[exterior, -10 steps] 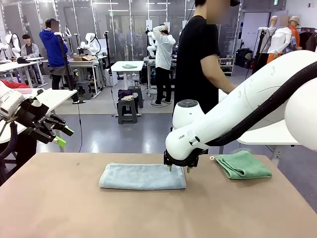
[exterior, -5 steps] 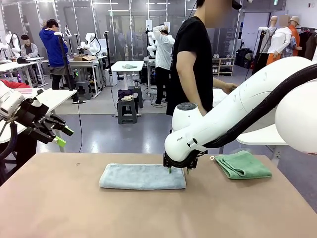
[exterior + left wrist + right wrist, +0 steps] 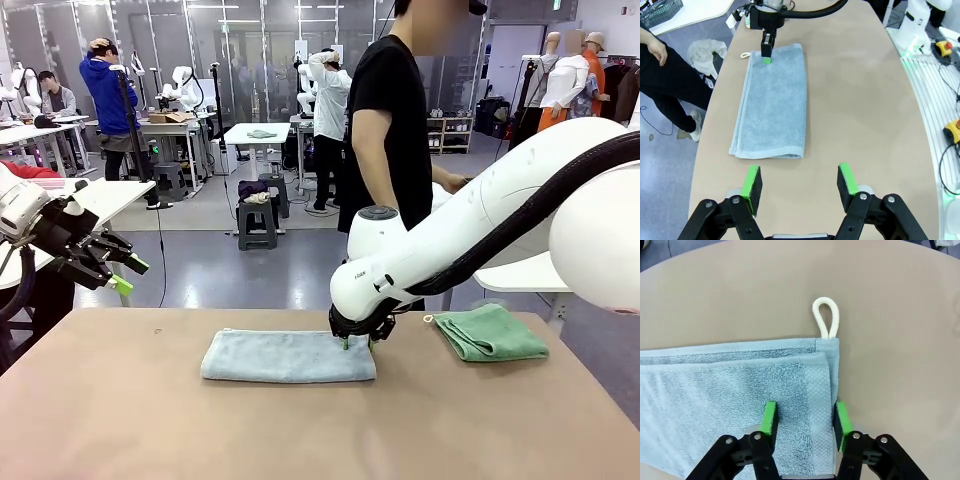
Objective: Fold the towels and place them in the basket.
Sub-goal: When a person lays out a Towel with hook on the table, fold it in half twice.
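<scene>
Now the pale grey-blue terry towel [image 3: 288,356], folded into a long rectangle, lies across the middle of the tan tabletop [image 3: 300,430], its long side parallel to the far edge. The right gripper [image 3: 803,421] stands over the towel's right-hand end, one green pad over the pile and the other just past the end edge over bare tabletop; the jaws are narrowed around a pinch of cloth, but whether they have fully clamped it I cannot tell. A white cord loop [image 3: 826,316] sticks out from that end's far corner onto bare tabletop. The mint green folded towel [image 3: 489,333] sits near the far right edge, well apart from the grey-blue one. The left gripper [image 3: 799,182] hangs above the left edge, jaws wide apart and empty.
</scene>
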